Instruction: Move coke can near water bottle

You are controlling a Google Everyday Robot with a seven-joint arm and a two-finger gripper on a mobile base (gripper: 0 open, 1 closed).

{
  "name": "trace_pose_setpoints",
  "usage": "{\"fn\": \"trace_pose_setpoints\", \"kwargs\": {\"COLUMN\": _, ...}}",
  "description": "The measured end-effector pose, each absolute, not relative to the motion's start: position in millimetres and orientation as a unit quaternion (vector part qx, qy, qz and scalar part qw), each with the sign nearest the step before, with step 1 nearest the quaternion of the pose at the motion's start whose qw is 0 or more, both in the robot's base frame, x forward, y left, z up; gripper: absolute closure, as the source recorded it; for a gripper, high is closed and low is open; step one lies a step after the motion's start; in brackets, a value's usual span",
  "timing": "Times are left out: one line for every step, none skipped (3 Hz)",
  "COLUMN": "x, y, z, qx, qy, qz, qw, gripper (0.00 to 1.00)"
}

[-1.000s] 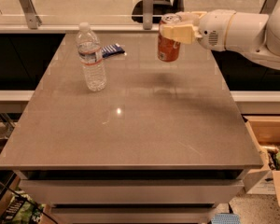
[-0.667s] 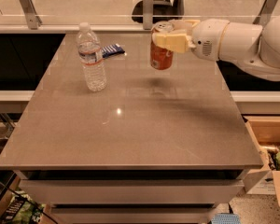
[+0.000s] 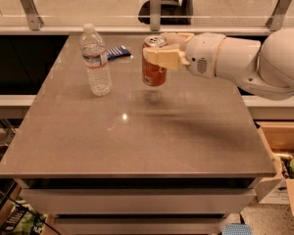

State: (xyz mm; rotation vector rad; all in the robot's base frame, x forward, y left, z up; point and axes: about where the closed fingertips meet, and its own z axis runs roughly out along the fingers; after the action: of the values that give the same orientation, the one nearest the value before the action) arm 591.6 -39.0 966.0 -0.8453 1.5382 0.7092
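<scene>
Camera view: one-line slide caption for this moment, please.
The gripper holds the can in the air above the table, apart from the bottle.

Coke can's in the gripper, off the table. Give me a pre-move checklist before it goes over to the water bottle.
1. Grasp: gripper is shut on the coke can, near its top. ok.
2. Can attitude: roughly upright, silver top up. ok.
3. Clearance: can hangs above the table, with its shadow underneath. ok.
4. Target: water bottle stands upright, cap on, to the left of the can in the camera view. ok.
5. Path: nothing stands between can and bottle; the blue packet lies further back. ok.
6. Can near bottle: a clear gap remains. not ok.
</scene>
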Motion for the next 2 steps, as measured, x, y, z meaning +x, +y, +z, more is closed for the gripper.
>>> {"fn": "trace_pose_setpoints", "kwargs": {"x": 584, "y": -22, "z": 963, "qx": -0.371, "qy": 0.663, "qz": 0.305, "qw": 0.574, "gripper": 1.0}}
{"fn": "trace_pose_setpoints", "kwargs": {"x": 584, "y": -7, "z": 957, "qx": -0.379, "qy": 0.662, "qz": 0.312, "qw": 0.566, "gripper": 1.0}}
